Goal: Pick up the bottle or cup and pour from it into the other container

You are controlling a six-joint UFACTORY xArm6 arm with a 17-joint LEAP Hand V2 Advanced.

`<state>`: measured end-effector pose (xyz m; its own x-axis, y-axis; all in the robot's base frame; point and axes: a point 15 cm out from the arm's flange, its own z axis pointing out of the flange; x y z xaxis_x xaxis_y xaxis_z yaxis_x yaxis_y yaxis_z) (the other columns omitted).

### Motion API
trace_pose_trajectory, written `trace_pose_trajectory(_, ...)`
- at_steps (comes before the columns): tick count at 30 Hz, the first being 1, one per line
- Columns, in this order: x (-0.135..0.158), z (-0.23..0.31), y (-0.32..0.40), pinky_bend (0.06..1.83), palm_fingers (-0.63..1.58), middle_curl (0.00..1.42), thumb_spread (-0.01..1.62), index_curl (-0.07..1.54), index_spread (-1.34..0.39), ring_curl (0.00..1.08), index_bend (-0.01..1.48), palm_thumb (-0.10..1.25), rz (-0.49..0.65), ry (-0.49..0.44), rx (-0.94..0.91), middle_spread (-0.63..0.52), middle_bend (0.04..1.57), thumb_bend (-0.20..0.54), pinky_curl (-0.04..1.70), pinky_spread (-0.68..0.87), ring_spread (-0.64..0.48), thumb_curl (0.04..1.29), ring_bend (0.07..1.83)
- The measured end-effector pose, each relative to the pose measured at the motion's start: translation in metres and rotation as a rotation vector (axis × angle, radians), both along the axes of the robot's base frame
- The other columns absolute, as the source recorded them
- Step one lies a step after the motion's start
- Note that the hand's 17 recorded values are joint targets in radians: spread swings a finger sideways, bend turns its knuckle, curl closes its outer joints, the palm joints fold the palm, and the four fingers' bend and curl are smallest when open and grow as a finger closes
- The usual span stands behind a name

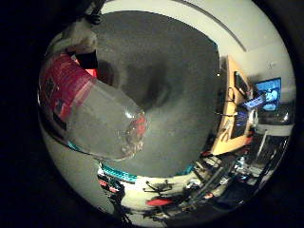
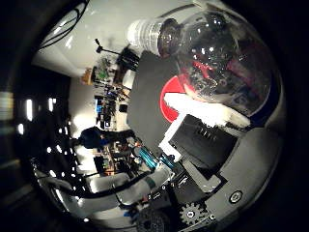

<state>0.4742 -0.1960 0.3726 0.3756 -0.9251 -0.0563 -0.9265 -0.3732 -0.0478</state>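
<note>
A clear plastic bottle with a red label point(image 1: 90, 104) lies tilted close against the palm, over the grey table top point(image 1: 180, 85). In the right thumb side palm view its clear body point(image 2: 222, 58) fills much of the picture, with the neck point(image 2: 150, 34) pointing out past the table's edge. My hand's white and black fingers point(image 2: 203, 130) are curled against the bottle's underside. A red round thing point(image 2: 172, 94), partly hidden by the bottle and a finger, sits on the table below; I cannot tell what it is.
The grey table has straight edges and corners, with pale floor around its edge point(image 1: 237, 28). A wooden desk point(image 1: 233, 104) with a lit screen point(image 1: 267, 92) stands beyond it. Cluttered shelves and equipment point(image 2: 111, 82) stand at the room's side.
</note>
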Motion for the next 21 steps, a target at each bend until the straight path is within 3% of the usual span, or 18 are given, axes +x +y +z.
trace_pose_trajectory(7,-0.001,0.02,0.005,1.44,1.02,1.06,0.76,0.87,-0.26,0.87,1.09,0.93,0.065,0.073,-0.281,-0.24,1.13,-0.026,0.83,-0.2,-0.27,0.68,1.31)
trace_pose_trajectory(21,0.015,0.048,0.064,1.42,1.02,1.08,0.76,0.91,-0.27,0.92,1.06,0.93,0.158,0.118,-0.654,-0.25,1.13,-0.026,0.87,-0.21,-0.29,0.68,1.27)
